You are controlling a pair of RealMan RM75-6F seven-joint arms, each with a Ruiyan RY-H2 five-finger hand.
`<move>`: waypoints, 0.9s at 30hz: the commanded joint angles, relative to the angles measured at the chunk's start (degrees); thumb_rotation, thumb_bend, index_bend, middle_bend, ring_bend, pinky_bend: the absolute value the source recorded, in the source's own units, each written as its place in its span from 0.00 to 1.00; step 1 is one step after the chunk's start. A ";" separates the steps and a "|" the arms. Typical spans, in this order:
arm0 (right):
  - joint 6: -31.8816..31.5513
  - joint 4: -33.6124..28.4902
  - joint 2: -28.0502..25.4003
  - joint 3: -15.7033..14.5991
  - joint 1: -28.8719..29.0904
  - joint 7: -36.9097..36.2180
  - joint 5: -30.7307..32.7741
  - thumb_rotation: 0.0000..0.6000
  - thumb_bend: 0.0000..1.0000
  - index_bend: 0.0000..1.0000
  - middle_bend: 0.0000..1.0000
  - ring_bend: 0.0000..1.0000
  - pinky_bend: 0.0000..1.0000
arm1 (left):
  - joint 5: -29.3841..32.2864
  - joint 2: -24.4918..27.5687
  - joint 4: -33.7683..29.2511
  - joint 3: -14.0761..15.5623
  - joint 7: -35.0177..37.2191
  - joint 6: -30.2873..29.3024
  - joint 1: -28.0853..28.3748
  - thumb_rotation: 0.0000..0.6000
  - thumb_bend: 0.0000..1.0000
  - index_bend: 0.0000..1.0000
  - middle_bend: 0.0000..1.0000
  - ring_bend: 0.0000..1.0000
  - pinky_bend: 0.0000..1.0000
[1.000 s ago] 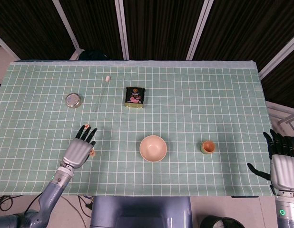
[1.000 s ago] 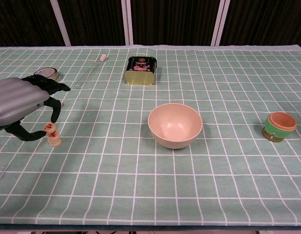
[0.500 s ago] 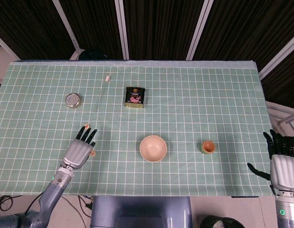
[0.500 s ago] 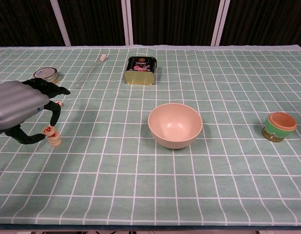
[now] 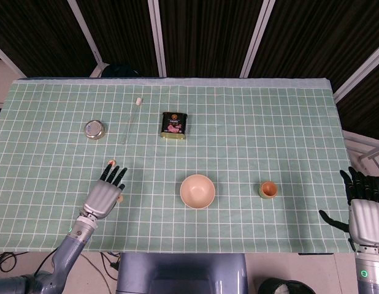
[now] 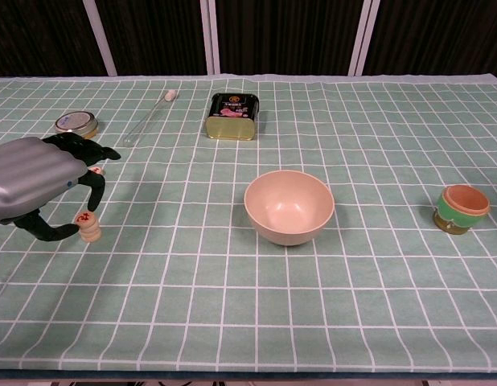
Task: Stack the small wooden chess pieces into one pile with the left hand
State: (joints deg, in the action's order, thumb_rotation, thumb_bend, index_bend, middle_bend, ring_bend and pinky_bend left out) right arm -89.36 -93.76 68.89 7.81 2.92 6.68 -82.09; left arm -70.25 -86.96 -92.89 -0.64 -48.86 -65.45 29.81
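Green gridded cloth (image 5: 251, 128) is spread over table. Pink bowl (image 6: 289, 206) near centre; dark tin (image 6: 232, 116) behind it; orange-and-green cup (image 6: 461, 207) at right; round metal lid (image 6: 76, 123) and clear rod (image 6: 149, 117) at left.

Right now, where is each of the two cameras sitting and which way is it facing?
Head view: high above the near edge, looking steeply down at the whole table; shows the left hand and right hand.
Chest view: low at the near edge, looking across toward the dark wall; only the left hand by the stacked chess pieces.
Shared: left hand, bowl.

bright, even light — sharp, soft shadows
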 commanded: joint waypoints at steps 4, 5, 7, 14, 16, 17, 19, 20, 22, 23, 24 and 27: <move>-0.10 -0.06 0.08 0.12 -0.03 0.10 0.18 1.00 0.23 0.09 0.01 0.00 0.00 | -0.04 0.03 -0.33 0.02 -0.03 -0.27 0.12 1.00 0.32 0.48 0.05 0.00 0.00; -0.14 -0.07 0.09 0.14 -0.04 0.14 0.19 1.00 0.23 0.09 0.01 0.00 0.00 | -0.10 0.06 -0.39 0.09 -0.10 -0.31 0.13 1.00 0.32 0.47 0.05 0.00 0.00; -0.19 -0.06 0.12 0.15 -0.05 0.24 0.20 1.00 0.23 0.09 0.01 0.00 0.00 | -0.21 0.12 -0.50 0.24 -0.29 -0.40 0.15 1.00 0.32 0.46 0.05 0.00 0.00; -0.22 -0.08 0.18 0.20 -0.08 0.41 0.35 1.00 0.23 0.09 0.01 0.00 0.00 | -0.04 0.42 -0.73 0.42 -0.63 -0.75 0.11 1.00 0.31 0.44 0.04 0.00 0.00; -0.22 -0.11 0.17 0.23 -0.07 0.50 0.39 1.00 0.23 0.09 0.01 0.00 0.00 | -0.05 0.50 -0.77 0.51 -0.77 -0.83 0.10 1.00 0.31 0.44 0.04 0.00 0.00; -0.22 -0.13 0.17 0.23 -0.07 0.53 0.39 1.00 0.23 0.09 0.01 0.00 0.00 | -0.07 0.54 -0.81 0.56 -0.76 -0.82 0.11 1.00 0.31 0.44 0.04 0.00 0.00; -0.23 -0.14 0.18 0.25 -0.08 0.56 0.44 1.00 0.23 0.09 0.01 0.00 0.00 | -0.16 0.62 -0.85 0.65 -0.73 -0.89 0.10 1.00 0.31 0.44 0.04 0.00 0.00; -0.28 -0.14 0.19 0.27 -0.08 0.58 0.43 1.00 0.23 0.09 0.01 0.00 0.00 | -0.22 0.68 -0.89 0.71 -0.69 -0.95 0.07 1.00 0.31 0.44 0.04 0.00 0.00; -0.35 -0.10 0.21 0.28 -0.10 0.57 0.39 1.00 0.23 0.09 0.01 0.00 0.00 | -0.30 0.98 -0.97 0.66 -0.19 -1.36 -0.15 1.00 0.31 0.43 0.04 0.00 0.00; -0.35 -0.09 0.22 0.27 -0.10 0.57 0.38 1.00 0.23 0.09 0.01 0.00 0.00 | -0.37 1.15 -0.97 0.56 0.19 -1.60 -0.26 1.00 0.31 0.42 0.04 0.00 0.00; -0.35 -0.07 0.22 0.27 -0.10 0.57 0.37 1.00 0.23 0.09 0.01 0.00 0.00 | -0.42 1.33 -0.91 0.42 0.62 -1.86 -0.37 1.00 0.31 0.41 0.04 0.00 0.00; -0.35 -0.07 0.24 0.25 -0.10 0.56 0.36 1.00 0.23 0.09 0.01 0.00 0.00 | -0.14 1.91 -0.11 -0.42 2.52 -2.48 -0.68 1.00 0.31 0.39 0.04 0.00 0.00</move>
State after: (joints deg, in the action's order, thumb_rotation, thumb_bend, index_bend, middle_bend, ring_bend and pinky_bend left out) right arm -89.70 -93.82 69.13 8.07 2.82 7.24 -81.73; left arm -70.52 -85.40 -93.44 -0.61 -47.15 -67.59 29.32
